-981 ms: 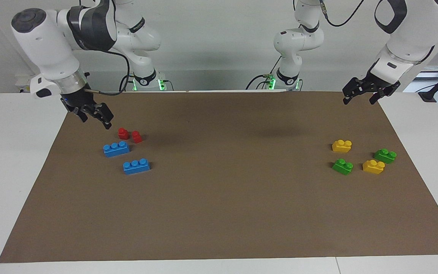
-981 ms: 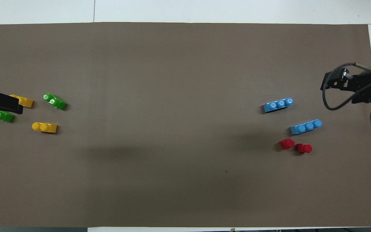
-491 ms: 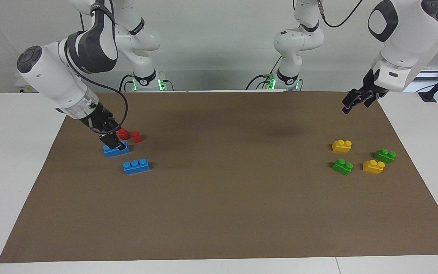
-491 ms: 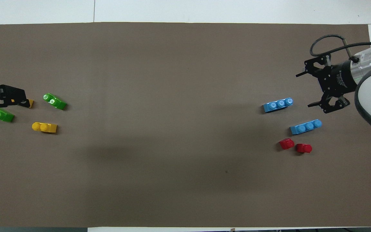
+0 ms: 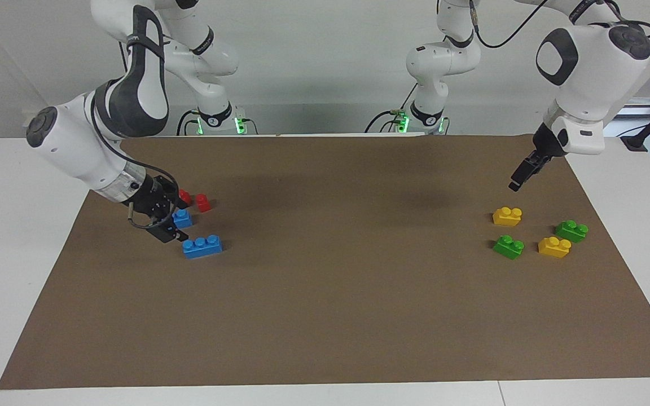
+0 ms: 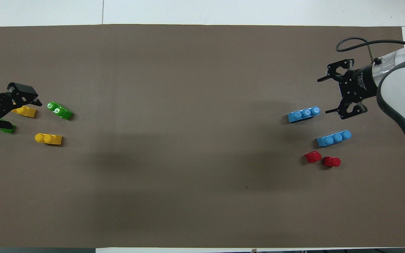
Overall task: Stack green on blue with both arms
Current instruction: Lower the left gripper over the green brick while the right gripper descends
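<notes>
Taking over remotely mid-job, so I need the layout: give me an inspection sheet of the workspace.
Surface: brown mat on a white table.
Job's things: two green bricks at the left arm's end; two blue bricks at the right arm's end; none stacked.
Clutter: two yellow bricks; two red pieces.
Grippers: right gripper open, well above the table near the blue bricks; left gripper open, above the yellow and green bricks.
Cables: black cable at the right wrist.
Surroundings: white wall behind the table.

The right pincer [image 5: 171, 232] is coming down, still well above the table, hiding part of the blue brick [image 5: 183, 218] nearer the robots. The left pincer [image 5: 519, 180] is turning and dropping toward the yellow brick [image 5: 507, 216].
</notes>
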Robot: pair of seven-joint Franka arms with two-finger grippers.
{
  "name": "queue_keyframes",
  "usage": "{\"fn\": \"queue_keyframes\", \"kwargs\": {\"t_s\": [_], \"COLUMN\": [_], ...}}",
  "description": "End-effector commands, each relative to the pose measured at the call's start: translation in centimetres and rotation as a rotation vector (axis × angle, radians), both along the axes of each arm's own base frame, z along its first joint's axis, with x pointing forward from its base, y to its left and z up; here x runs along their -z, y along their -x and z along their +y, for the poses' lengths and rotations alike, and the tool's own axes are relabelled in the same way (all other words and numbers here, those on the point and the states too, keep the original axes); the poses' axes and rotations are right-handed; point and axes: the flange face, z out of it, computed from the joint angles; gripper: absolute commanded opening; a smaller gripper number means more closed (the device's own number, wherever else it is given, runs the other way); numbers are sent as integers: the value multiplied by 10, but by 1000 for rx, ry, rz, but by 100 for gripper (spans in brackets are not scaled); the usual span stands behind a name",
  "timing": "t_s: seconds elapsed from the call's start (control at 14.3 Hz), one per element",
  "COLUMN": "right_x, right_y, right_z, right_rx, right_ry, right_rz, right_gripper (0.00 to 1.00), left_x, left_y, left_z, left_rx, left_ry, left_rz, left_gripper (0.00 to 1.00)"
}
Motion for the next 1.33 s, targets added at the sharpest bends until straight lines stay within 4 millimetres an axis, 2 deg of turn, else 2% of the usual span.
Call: {"fn": "queue_keyframes", "kwargs": {"t_s": [0.0,0.14,0.28,0.42,0.7,0.98,1.12,1.26], "right_x": [18,34,43,56,73,88,96,111], "right_y": [8,5,3,-2,-5,-5,-3,2], "right_z": [0,-6,-14,-23,-44,-43,-44,-45], "right_rx": [-64,-101,-132,-147,-123,-136,-134,-120], "right_ry": [-28,-36,-44,-51,-47,-44,-48,-37], "right_rz": [-1,5,2,9,0,-2,11,12], "right_gripper": [99,99,100,100,100,100,100,100], "left_x": [30,55,75,96,126,160,169,178], "left_y": [-16,-28,-38,-50,-65,-81,-82,-84], "left_z": [7,12,31,37,51,59,73,74], "left_rx": [-156,-217,-274,-265,-264,-255,-274,-278], "left_ry": [27,24,26,-3,-28,-50,-49,-47], "left_rz": [3,11,-2,-18,-46,-13,-7,-24], "left_gripper": [100,100,100,100,100,100,100,100]}}
